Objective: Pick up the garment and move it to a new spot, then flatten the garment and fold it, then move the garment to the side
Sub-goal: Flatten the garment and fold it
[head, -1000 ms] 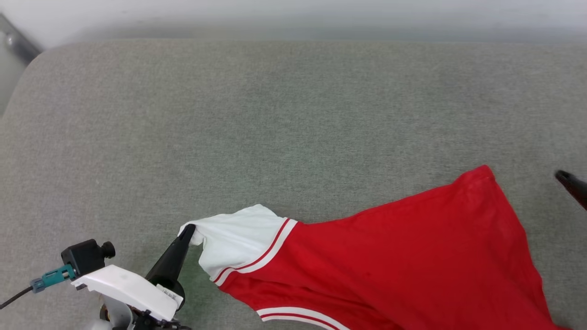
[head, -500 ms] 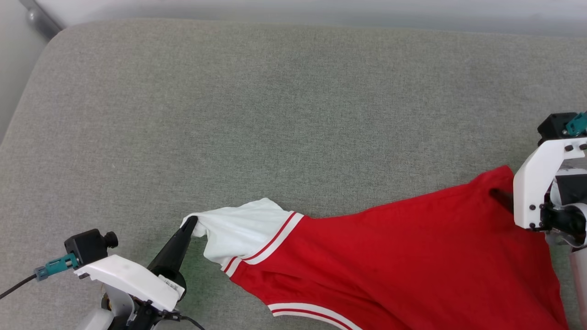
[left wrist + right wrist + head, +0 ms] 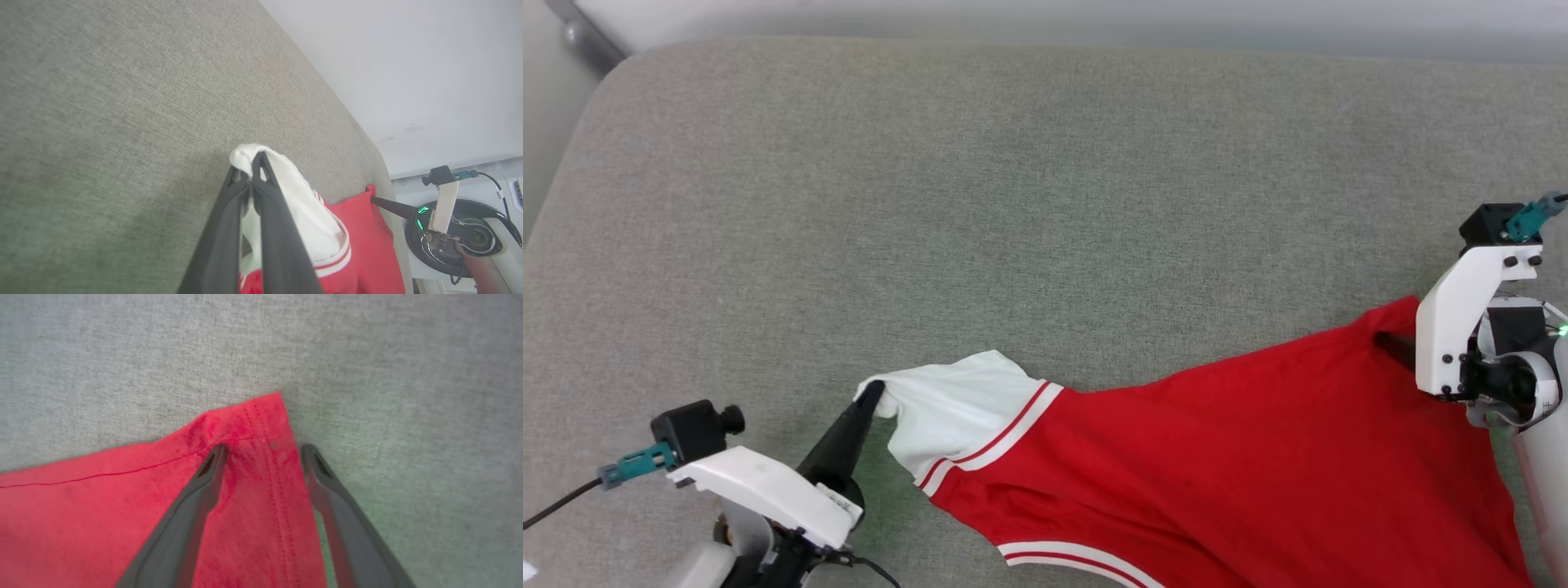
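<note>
Grey cushion [image 3: 1045, 204]: garment [image 3: 1217, 474] between right gripper [image 3: 264, 448]

garment [image 3: 1217, 457] on cushion [image 3: 1013, 204], left gripper [image 3: 872, 392] at its left end, right gripper [image 3: 263, 448] over right corner

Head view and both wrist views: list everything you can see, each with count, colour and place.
garment: one, red with a white sleeve and red-white striped trim, lying on the near right of the padded surface
padded surface: one, grey-green fabric, under everything
wall: one, white, beyond the surface's far edge
left gripper: one, dark fingers, lower left, shut on the white sleeve's edge
right gripper: one, dark fingers, far right, open, its fingers either side of the red hem corner
</note>
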Tool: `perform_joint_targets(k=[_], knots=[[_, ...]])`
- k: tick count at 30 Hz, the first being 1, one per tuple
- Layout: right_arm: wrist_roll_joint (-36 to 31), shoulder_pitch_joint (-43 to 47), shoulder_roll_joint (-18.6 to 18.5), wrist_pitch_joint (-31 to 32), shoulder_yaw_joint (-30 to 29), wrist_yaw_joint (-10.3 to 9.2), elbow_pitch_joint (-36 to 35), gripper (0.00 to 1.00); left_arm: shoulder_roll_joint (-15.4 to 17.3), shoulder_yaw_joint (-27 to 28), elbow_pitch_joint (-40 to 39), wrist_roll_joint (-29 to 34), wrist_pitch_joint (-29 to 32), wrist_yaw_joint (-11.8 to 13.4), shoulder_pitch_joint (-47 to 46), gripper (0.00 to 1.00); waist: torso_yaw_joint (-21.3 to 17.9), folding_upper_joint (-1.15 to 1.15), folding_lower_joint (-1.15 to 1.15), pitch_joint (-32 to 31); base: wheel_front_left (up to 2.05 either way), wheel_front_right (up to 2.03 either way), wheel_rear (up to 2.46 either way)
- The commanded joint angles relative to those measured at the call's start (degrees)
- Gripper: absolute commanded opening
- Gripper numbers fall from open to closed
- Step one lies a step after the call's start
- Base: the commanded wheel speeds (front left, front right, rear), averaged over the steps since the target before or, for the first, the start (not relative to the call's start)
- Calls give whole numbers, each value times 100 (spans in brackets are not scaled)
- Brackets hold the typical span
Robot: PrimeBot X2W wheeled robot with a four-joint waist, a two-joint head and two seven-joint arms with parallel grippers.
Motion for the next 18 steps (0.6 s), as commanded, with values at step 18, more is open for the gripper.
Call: perform_joint_targets(k=[18], knots=[[896,-585,-346,-815,594,8,809,0,90,-29,-38,236,0,232,-178,0,-77,0,0,-629,0,0,0]])
